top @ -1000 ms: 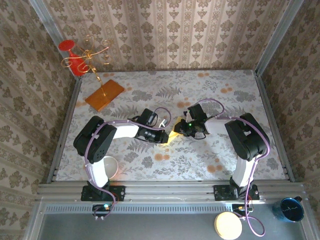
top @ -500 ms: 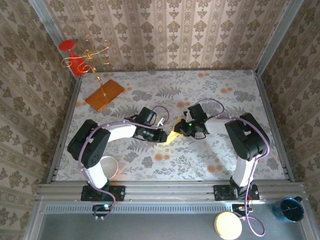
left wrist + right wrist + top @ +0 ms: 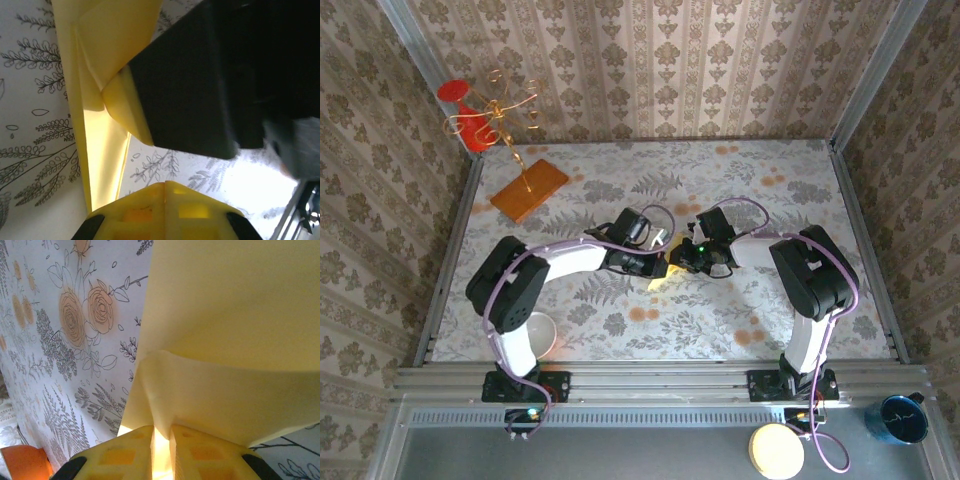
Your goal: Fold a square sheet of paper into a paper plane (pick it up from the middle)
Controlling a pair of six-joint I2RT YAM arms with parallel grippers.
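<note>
Paper plane half-folded | right pincer clamps its edge | left pincer closed, paper just left of it | advice: hold right firm, press left flat along crease

Damask-papered walls, floral tabletop, aluminium rail

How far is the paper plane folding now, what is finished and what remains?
Done: the paper already carries creases and folded flaps. In hand: the right gripper pinches a fold, the left gripper is shut close by. Left: a finished dart shape is not recognisable yet.
</note>
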